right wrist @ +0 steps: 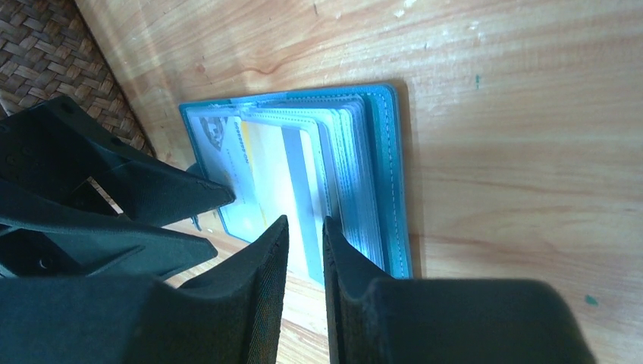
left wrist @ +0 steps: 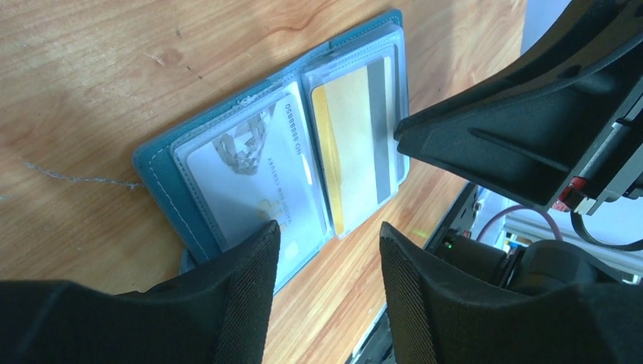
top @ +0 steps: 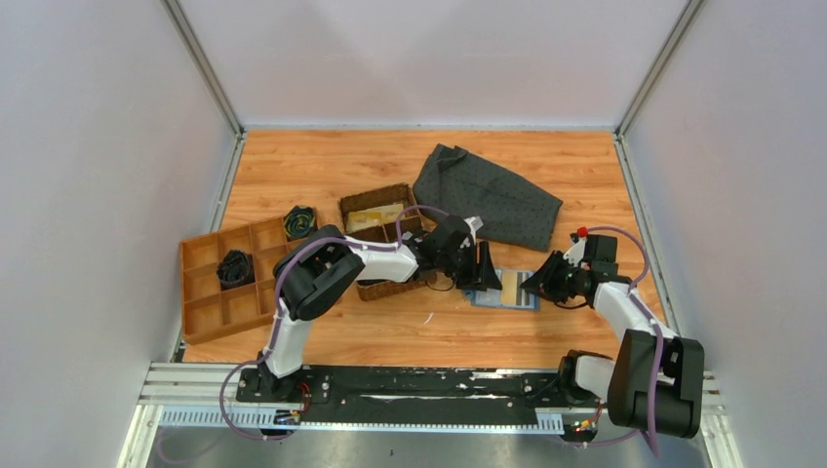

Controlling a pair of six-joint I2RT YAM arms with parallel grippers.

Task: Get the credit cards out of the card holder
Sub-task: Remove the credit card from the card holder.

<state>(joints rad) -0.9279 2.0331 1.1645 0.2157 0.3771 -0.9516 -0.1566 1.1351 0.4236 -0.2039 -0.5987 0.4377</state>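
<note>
The blue-teal card holder (top: 505, 291) lies open on the wooden table between my two grippers. In the left wrist view the holder (left wrist: 163, 178) shows a white card (left wrist: 250, 163) in its left clear sleeve and a yellow card with a grey stripe (left wrist: 352, 144) in its right one. My left gripper (left wrist: 327, 236) is open, with one fingertip (left wrist: 261, 243) at the white card's sleeve. My right gripper (right wrist: 305, 229) hovers at the holder's right end, over the yellow card (right wrist: 265, 178). Its jaws are a narrow gap apart, and I see nothing between them.
A brown woven basket (top: 385, 244) sits just left of the left gripper and shows in the right wrist view (right wrist: 45, 38). A dark grey dotted cloth (top: 488, 195) lies behind. A wooden divided tray (top: 219, 283) holding dark items stands at the left.
</note>
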